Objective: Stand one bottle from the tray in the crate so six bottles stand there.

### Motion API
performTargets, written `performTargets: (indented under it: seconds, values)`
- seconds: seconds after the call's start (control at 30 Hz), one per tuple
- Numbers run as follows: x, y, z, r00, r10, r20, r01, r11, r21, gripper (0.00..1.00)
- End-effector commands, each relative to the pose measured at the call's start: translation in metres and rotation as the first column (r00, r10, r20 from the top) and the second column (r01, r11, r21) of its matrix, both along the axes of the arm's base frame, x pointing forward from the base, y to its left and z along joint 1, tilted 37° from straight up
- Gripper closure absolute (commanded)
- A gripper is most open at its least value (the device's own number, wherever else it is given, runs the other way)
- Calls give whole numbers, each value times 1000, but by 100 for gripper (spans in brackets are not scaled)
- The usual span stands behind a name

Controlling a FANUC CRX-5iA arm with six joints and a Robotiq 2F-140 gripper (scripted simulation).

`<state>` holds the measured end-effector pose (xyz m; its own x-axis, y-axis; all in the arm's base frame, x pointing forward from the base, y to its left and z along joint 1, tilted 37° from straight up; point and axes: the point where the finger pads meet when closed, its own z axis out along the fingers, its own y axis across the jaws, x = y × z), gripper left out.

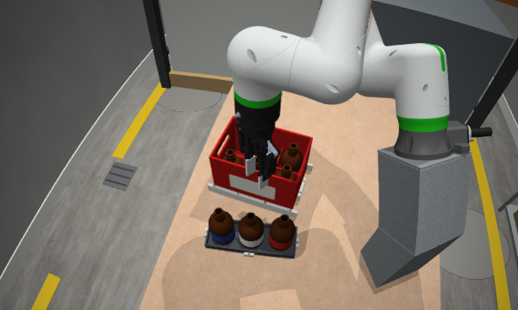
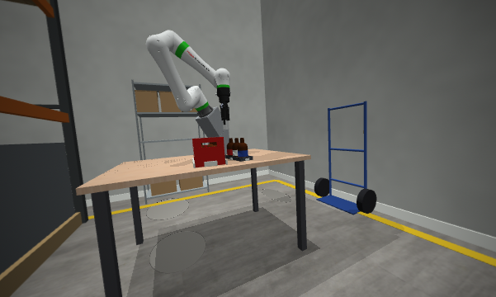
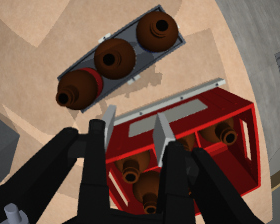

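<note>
The red crate [image 1: 255, 173] stands on the table with several brown bottles in its cells, partly hidden by my arm. The dark tray [image 1: 251, 250] in front of it holds three upright bottles: blue-labelled [image 1: 221, 226], white-labelled [image 1: 251, 230] and red-labelled [image 1: 282, 232]. My gripper [image 1: 256, 174] hangs well above the crate's front wall, as the exterior view shows [image 2: 224, 120]. In the wrist view the fingers stand partly apart with nothing between them, over the gap between crate [image 3: 184, 163] and tray.
The robot's grey pedestal [image 1: 418, 207] stands on the table right of the crate. A shelf rack [image 2: 161, 124] is behind the table and a blue hand truck [image 2: 347, 165] stands by the right wall.
</note>
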<state>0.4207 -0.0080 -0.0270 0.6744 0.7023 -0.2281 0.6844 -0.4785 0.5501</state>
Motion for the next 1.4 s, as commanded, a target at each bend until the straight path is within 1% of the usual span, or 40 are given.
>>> performTargets:
  seconds: [0.0,0.03,1.03,1.37]
  values:
    - [5,58,-39,1000,-8,5,8,1000,-5,62]
    - [5,62,-41,1000,-8,5,8,1000,-5,62]
    - [6,62,-42,1000,-8,5,8,1000,-5,62]
    - [7,60,-45,1000,-8,5,8,1000,-5,62]
